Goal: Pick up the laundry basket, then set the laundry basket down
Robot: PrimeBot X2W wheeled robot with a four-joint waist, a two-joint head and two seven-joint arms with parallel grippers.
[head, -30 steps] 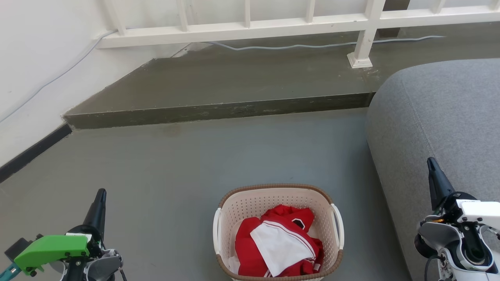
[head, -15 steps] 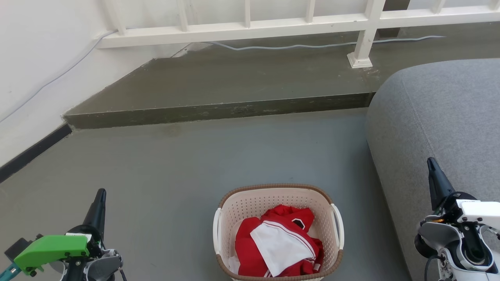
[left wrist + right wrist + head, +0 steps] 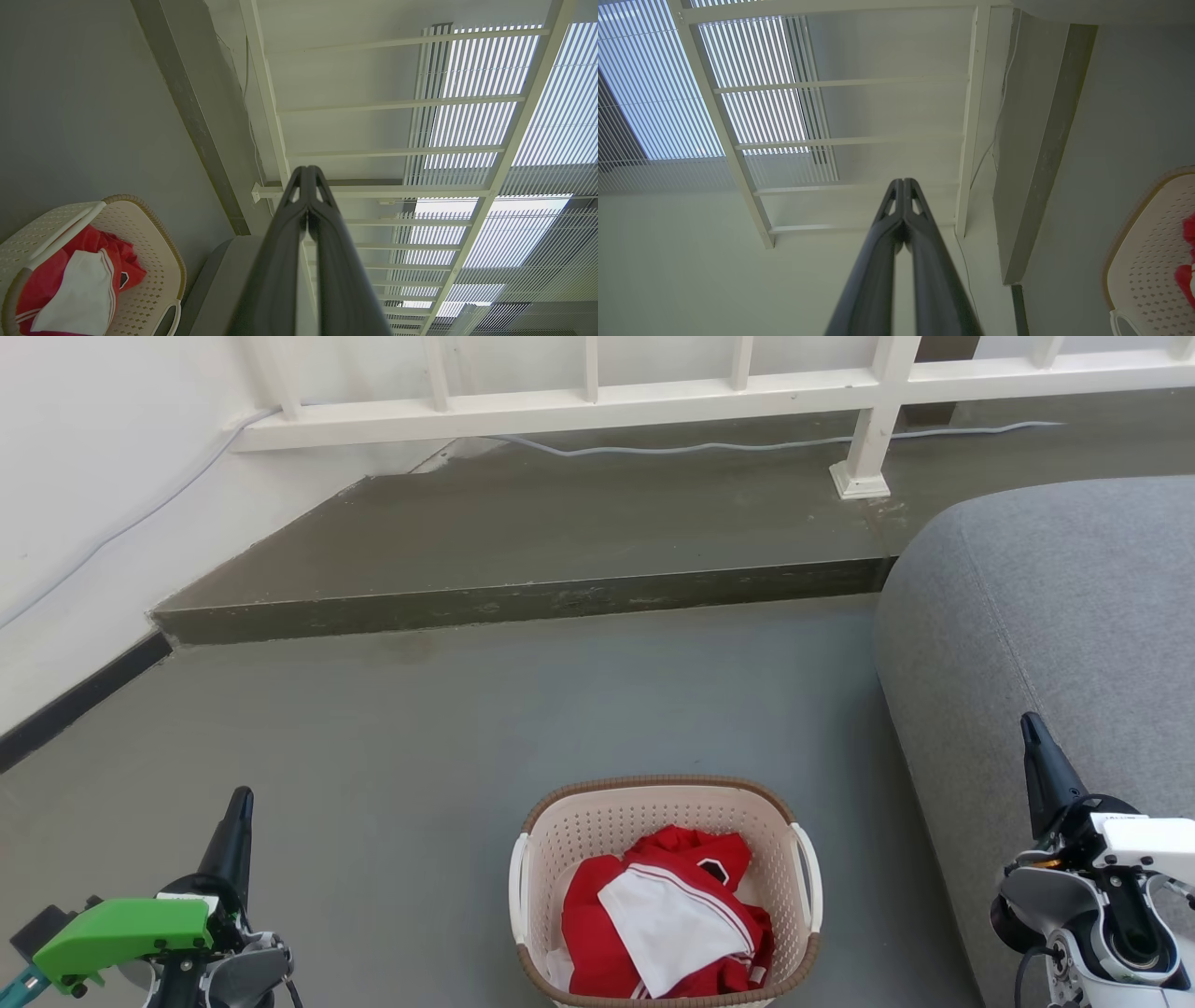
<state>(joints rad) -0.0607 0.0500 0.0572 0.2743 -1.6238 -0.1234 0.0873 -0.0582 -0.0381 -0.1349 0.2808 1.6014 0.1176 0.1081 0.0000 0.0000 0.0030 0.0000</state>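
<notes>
Flanking one laundry basket [image 3: 653, 783], two grippers [image 3: 242, 797] [image 3: 1029, 722]

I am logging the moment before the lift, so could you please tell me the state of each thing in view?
laundry basket: upright on the floor, not gripped, both handles free.
red and white clothes: crumpled inside the basket.
left gripper: shut, empty, apart from the basket.
right gripper: shut, empty, apart from the basket.
</notes>
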